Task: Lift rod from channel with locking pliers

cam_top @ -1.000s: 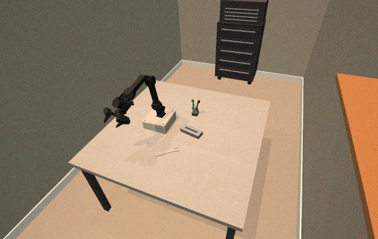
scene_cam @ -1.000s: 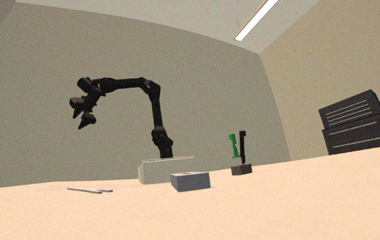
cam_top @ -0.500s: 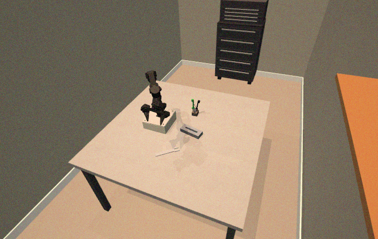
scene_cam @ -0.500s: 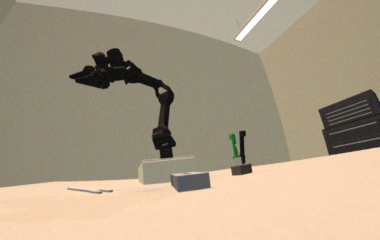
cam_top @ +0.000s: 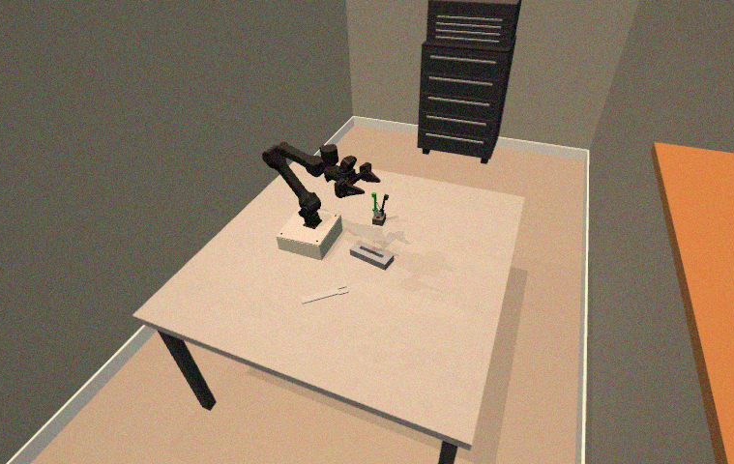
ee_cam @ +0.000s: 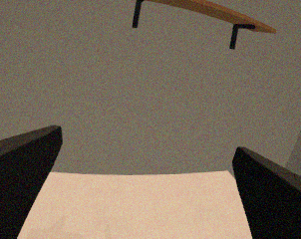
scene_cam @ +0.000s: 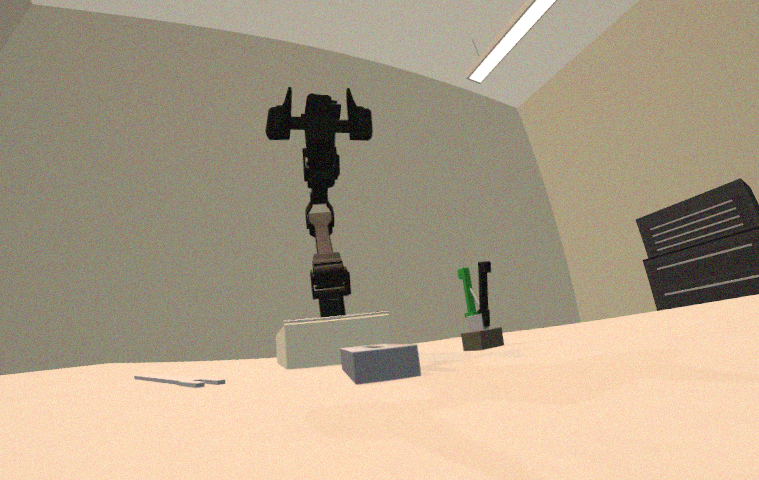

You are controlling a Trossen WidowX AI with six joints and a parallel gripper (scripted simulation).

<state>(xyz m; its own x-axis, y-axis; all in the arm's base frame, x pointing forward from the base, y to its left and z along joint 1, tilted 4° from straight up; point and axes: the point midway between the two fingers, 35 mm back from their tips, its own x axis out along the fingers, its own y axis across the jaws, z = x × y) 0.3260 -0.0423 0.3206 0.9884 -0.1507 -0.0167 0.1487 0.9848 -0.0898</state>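
Black arm raised, jaws (cam_top: 371, 185) (scene_cam: 319, 90) (ee_cam: 148, 139) spread high above table (cam_top: 417, 344) (scene_cam: 371, 428) (ee_cam: 136, 206)

Locking pliers (cam_top: 376, 210) (scene_cam: 476, 297), one handle green and one black, stand upright with handles spread in a dark block holster (cam_top: 378, 219) (scene_cam: 482, 339), below and well apart from the open gripper (cam_top: 371, 185) (scene_cam: 319, 90) (ee_cam: 148, 141); the grey slotted channel block (cam_top: 371, 255) (scene_cam: 380, 362) lies on the worktop (cam_top: 417, 344) (scene_cam: 431, 416) (ee_cam: 136, 204), also below the gripper, its rod too small to discern
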